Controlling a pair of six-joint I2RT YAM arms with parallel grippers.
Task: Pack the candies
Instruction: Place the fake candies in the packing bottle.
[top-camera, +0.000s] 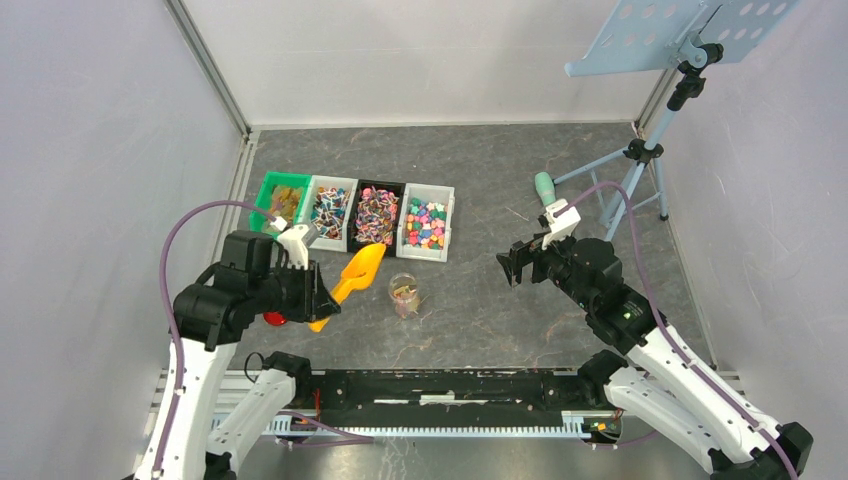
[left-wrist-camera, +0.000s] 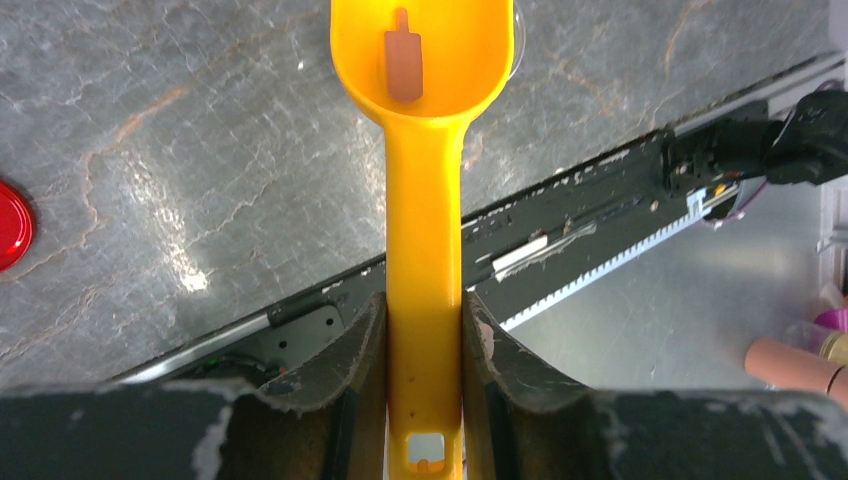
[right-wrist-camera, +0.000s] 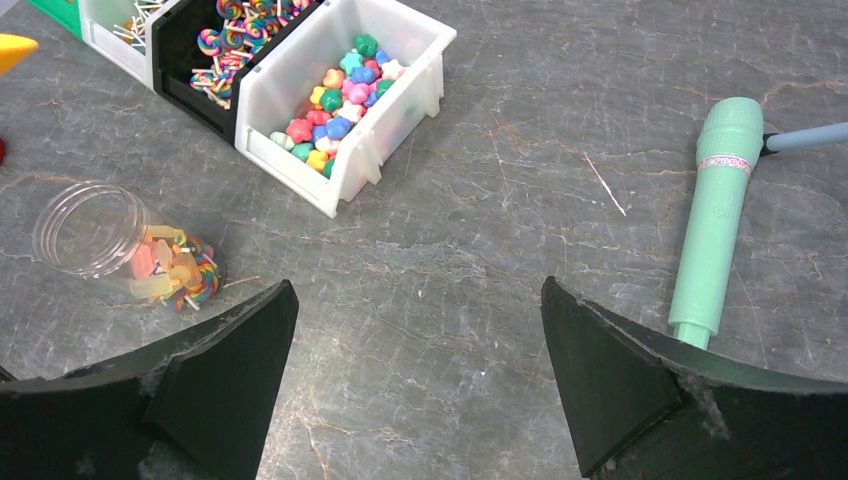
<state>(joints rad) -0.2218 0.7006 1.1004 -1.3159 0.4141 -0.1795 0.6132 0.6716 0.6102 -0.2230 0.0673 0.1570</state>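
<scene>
The candies fill four bins in a row: a green bin (top-camera: 282, 200), a white bin (top-camera: 330, 210), a black bin (top-camera: 377, 213) and a white bin (top-camera: 427, 222). In the right wrist view I see star-shaped candies (right-wrist-camera: 335, 105) and swirl lollipops (right-wrist-camera: 235, 40). A clear jar (top-camera: 404, 294) in front of the bins holds a few candies (right-wrist-camera: 175, 275). My left gripper (top-camera: 322, 295) is shut on the handle of the orange scoop (left-wrist-camera: 425, 200); its bowl points toward the bins. My right gripper (right-wrist-camera: 415, 300) is open and empty, right of the jar.
A red round lid (top-camera: 273, 319) lies by my left gripper. A mint-green microphone (right-wrist-camera: 712, 210) lies to the right, beside a music stand's tripod (top-camera: 640, 150). A black rail (top-camera: 450, 385) runs along the near edge. White walls close the sides and back.
</scene>
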